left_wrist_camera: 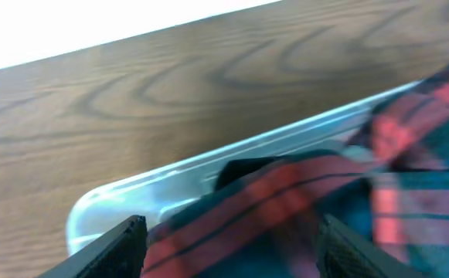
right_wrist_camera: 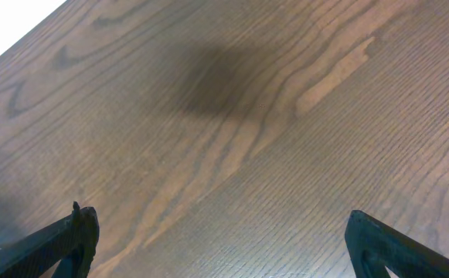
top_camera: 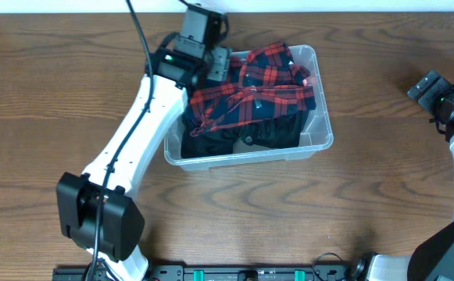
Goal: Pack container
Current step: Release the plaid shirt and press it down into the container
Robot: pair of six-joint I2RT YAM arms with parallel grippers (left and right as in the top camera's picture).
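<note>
1 plaid shirt [top_camera: 254, 97] heaps inside the container [top_camera: 250, 160], which sits under my left gripper [left_wrist_camera: 232, 247], fingers spread, at its far-left corner. I'd press the cloth evenly below the rim. My right gripper [right_wrist_camera: 224, 247], also spread, hangs well right of the container.

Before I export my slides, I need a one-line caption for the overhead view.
Left gripper open over red plaid cloth in the clear container; right gripper open, apart, above the table.
</note>
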